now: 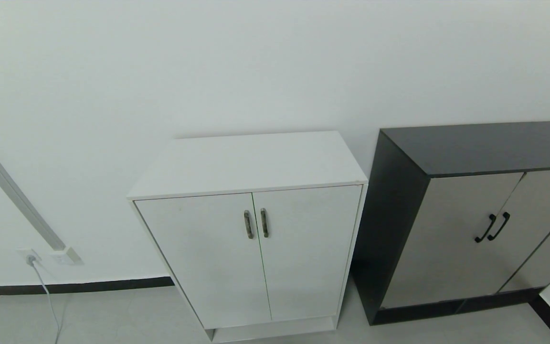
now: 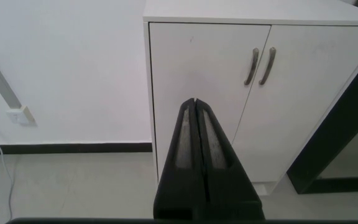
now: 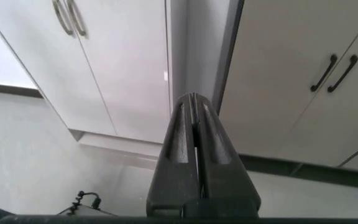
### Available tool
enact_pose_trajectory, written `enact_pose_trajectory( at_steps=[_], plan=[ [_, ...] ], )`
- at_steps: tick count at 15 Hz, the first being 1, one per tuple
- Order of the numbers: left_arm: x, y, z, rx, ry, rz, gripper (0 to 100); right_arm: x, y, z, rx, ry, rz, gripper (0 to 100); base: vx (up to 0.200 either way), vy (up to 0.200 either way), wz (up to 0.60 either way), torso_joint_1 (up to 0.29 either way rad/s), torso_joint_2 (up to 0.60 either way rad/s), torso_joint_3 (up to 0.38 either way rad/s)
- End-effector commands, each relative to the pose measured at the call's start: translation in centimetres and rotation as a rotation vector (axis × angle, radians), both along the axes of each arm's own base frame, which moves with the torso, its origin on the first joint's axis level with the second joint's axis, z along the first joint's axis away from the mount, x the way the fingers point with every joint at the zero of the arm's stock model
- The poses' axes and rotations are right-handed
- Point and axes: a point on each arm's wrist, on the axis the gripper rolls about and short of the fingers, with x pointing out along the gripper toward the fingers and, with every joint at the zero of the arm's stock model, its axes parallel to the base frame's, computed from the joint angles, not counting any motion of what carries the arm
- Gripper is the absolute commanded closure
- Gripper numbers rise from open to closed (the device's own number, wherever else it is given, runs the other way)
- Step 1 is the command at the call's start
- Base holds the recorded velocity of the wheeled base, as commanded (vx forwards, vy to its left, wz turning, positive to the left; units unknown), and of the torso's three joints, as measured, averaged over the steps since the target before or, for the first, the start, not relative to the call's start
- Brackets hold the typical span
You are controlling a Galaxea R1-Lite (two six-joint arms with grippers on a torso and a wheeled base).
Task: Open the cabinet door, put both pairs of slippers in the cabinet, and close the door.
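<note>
A white two-door cabinet (image 1: 251, 248) stands against the wall with both doors closed. Two grey metal handles (image 1: 256, 223) sit side by side at the middle seam. My left gripper (image 2: 195, 102) is shut with nothing in it, held in front of the white cabinet's left door (image 2: 207, 93), apart from it. My right gripper (image 3: 194, 99) is also shut and empty, held low before the gap between the white cabinet (image 3: 117, 68) and the dark one.
A black cabinet (image 1: 470, 215) with grey doors and black handles (image 1: 493, 227) stands right beside the white one. A wall socket with a plugged cable (image 1: 31, 260) sits low on the wall at the left. Grey floor (image 1: 89, 315) lies in front.
</note>
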Motion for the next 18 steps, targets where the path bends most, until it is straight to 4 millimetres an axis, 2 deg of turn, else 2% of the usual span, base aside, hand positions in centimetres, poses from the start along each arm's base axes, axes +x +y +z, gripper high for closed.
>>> enact_pose_trajectory(
  at_steps=[1,10,14,16,18],
  plan=[
    [0.01,0.0,0.0,-0.001,0.001,0.001,100,0.13,0.14,-0.01,-0.004,0.021,-0.088,100,0.0,0.0,0.0,0.0,0.0,0.0],
    [0.01,0.0,0.0,-0.001,0.001,-0.001,100,-0.18,0.14,-0.02,0.02,-0.017,-0.153,100,0.0,0.0,0.0,0.0,0.0,0.0],
    [0.01,-0.01,-0.02,-0.001,0.003,-0.002,100,-0.2,0.07,-0.04,0.04,-0.016,-0.206,100,0.0,0.0,0.0,0.0,0.0,0.0],
    [0.01,-0.01,-0.02,0.001,0.003,-0.004,100,-0.19,0.24,-0.08,0.034,-0.014,-0.308,100,0.0,0.0,0.0,0.0,0.0,0.0],
    [0.01,-0.01,-0.02,0.002,0.003,-0.004,100,-0.66,0.25,-0.18,0.04,-0.075,-0.307,100,0.0,0.0,0.0,0.0,0.0,0.0]
  ],
)
